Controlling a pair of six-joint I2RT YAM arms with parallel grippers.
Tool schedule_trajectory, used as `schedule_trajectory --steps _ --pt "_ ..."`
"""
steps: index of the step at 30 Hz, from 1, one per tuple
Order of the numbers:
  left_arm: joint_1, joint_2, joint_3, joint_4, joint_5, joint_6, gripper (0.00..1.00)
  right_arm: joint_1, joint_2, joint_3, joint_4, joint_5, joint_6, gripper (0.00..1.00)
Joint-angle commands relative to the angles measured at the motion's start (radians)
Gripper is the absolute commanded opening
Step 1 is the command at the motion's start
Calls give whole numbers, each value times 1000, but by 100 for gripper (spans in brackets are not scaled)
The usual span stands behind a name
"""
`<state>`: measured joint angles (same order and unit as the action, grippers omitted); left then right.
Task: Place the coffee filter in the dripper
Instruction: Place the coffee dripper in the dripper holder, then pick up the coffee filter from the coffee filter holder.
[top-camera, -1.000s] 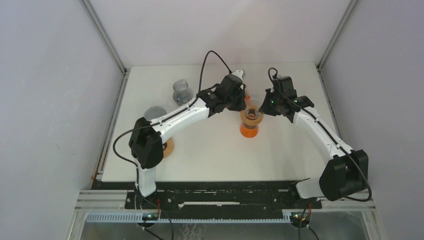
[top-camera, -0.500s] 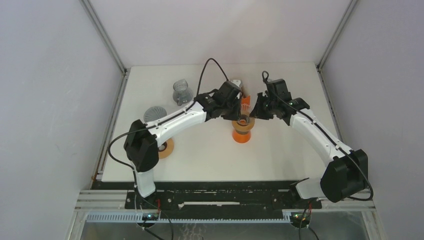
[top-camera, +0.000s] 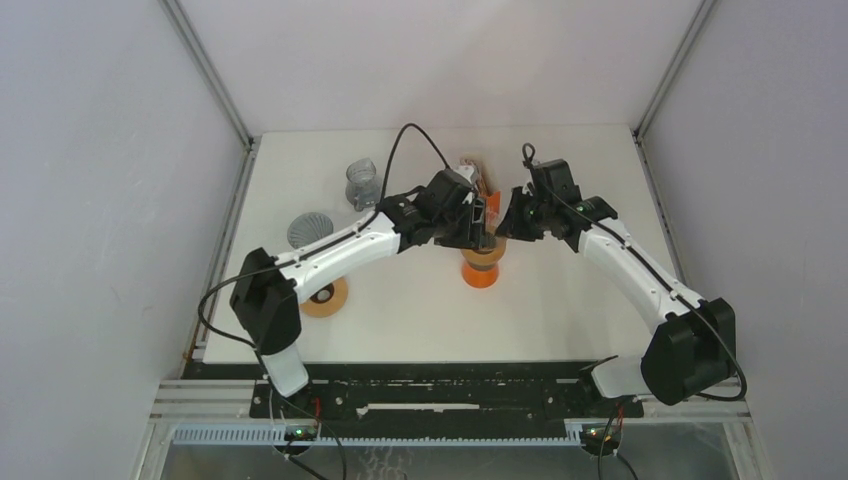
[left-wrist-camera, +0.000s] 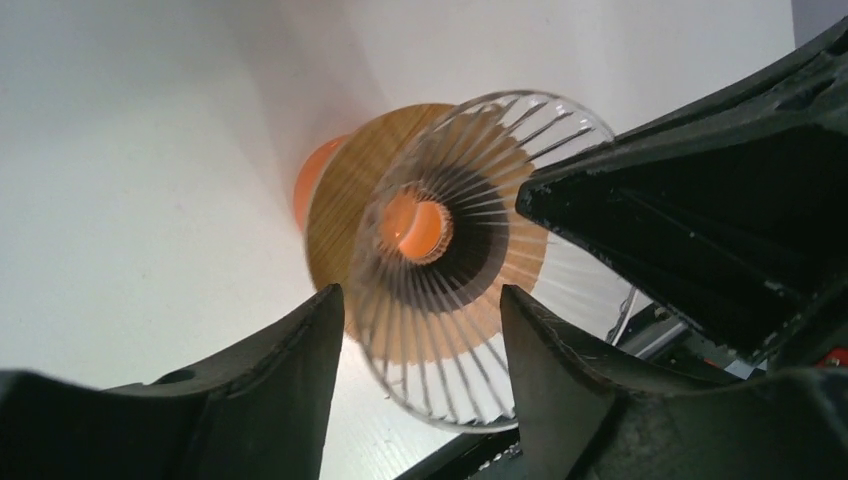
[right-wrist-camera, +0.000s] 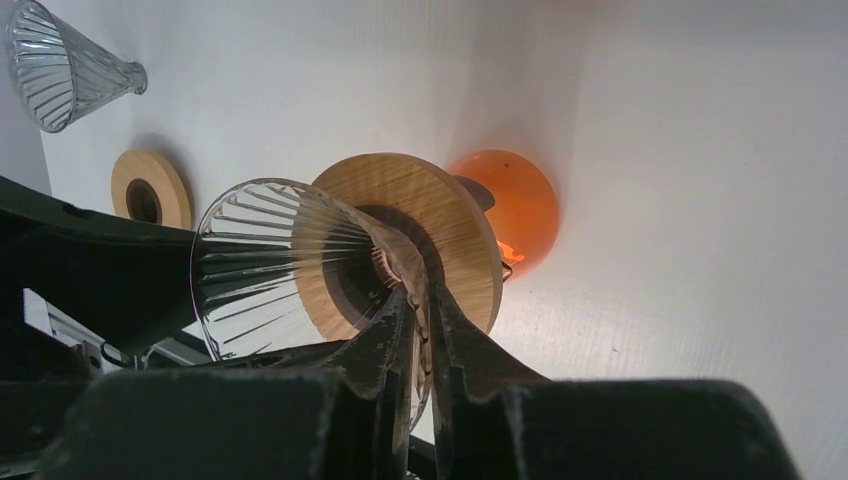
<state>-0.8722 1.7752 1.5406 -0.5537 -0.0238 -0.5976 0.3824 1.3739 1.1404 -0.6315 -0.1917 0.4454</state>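
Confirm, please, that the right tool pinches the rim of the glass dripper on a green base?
Not quite: the base is orange, not green, as the right wrist view shows. The right tool does pinch the rim of the glass dripper on it.

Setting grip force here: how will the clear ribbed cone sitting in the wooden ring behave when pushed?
Probably stiff but fragile: the ribbed cone looks like thin glass or plastic, pinched at its wall by the right pincer. Likely tippy: only its narrow end sits in the wooden ring atop an orange stand.
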Motion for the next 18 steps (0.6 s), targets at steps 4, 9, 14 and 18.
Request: schedule_trajectory --steps 4,9,14,18 --pt "39 -111 -89 2 -11 -43 71 15 3 -40 -144 28 -10 22" --pt "53 -161 -115 21 -18 -44 79 11 -43 -12 -148 37 -11 36" --pt "69 -224 -149 41 -22 -45 80 10 -85 34 -152 19 -21 44" --pt "80 -267 -160 46 -23 -37 80 10 -105 82 -162 15 -33 48"
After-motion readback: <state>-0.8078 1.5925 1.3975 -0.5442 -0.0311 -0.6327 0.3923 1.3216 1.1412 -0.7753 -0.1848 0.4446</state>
